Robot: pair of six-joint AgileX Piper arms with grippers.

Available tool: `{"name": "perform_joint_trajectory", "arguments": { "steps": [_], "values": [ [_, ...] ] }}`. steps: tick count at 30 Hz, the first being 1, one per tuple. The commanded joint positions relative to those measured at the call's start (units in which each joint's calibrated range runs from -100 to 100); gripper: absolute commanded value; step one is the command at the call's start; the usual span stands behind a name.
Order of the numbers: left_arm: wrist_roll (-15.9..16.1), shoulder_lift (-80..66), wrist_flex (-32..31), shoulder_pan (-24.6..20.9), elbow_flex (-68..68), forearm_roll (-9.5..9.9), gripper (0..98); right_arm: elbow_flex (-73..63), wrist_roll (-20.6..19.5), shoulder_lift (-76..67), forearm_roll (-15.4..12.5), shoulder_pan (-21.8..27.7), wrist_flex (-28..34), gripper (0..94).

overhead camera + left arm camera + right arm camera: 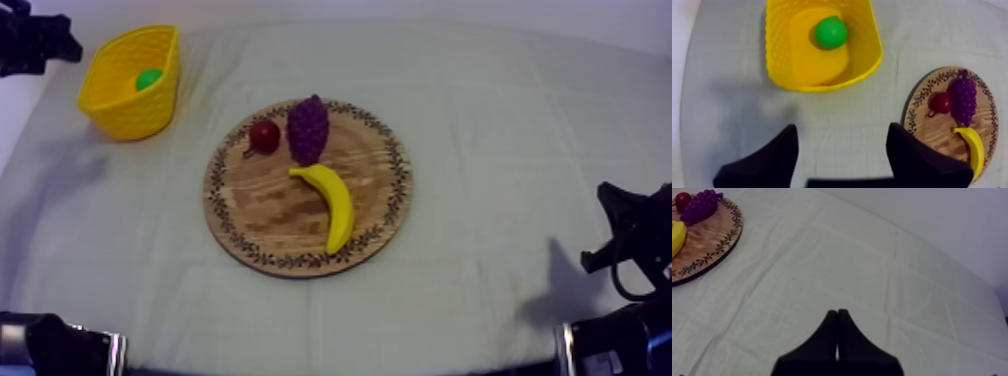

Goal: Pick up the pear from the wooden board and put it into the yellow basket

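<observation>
Top view, going from left to right: my left arm (30, 42) is showing at the upper left corner, just beside the yellow basket (120, 105). The pear (148, 78) is lying inside that basket, green against the yellow wall, and no longer on the board. Apart from the basket, the round wooden board (260, 230) is sitting at mid-table on the grey-white cloth (500, 120). It is carrying three fruits: a small red fruit (264, 136) just beside a bunch of grapes (308, 128), and a banana (335, 205) curving away from the grapes toward the board's near rim. My right arm (630, 240) is resting low at the right edge.

Left wrist view: the left gripper (843, 129) is hanging over bare cloth near the basket. Its fingers are standing wide apart with nothing between them, and the pear is lying on the basket's floor.

Right wrist view: the right gripper (837, 313) is pointing over bare cloth, well apart from the board. Its fingers are pressing together into a narrow wedge, pinching nothing.
</observation>
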State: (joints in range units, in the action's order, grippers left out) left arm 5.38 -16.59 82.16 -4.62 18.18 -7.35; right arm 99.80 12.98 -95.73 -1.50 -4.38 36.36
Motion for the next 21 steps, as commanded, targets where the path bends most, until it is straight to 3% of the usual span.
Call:
{"name": "perform_joint_trajectory", "arguments": {
  "steps": [1, 6, 14, 21],
  "values": [
    [0.81, -4.57, -2.63, -0.30, 5.52, -0.89, 60.2, -0.02, -0.01, -0.03, 0.01, 0.01, 0.02, 0.4],
    [1.84, -13.82, -8.66, -0.80, 15.61, -1.62, 53.5, -0.02, -0.01, -0.03, 0.01, 0.01, 0.02, 0.4],
    [2.76, -28.26, -12.10, -1.11, 27.68, -0.97, 47.7, -0.02, -0.01, -0.03, 0.01, 0.01, 0.02, 0.4],
    [3.79, -39.24, -19.75, -0.56, 38.72, -1.04, 40.6, -0.02, -0.01, -0.03, 0.01, 0.01, 0.02, 0.4]
  ]
}}
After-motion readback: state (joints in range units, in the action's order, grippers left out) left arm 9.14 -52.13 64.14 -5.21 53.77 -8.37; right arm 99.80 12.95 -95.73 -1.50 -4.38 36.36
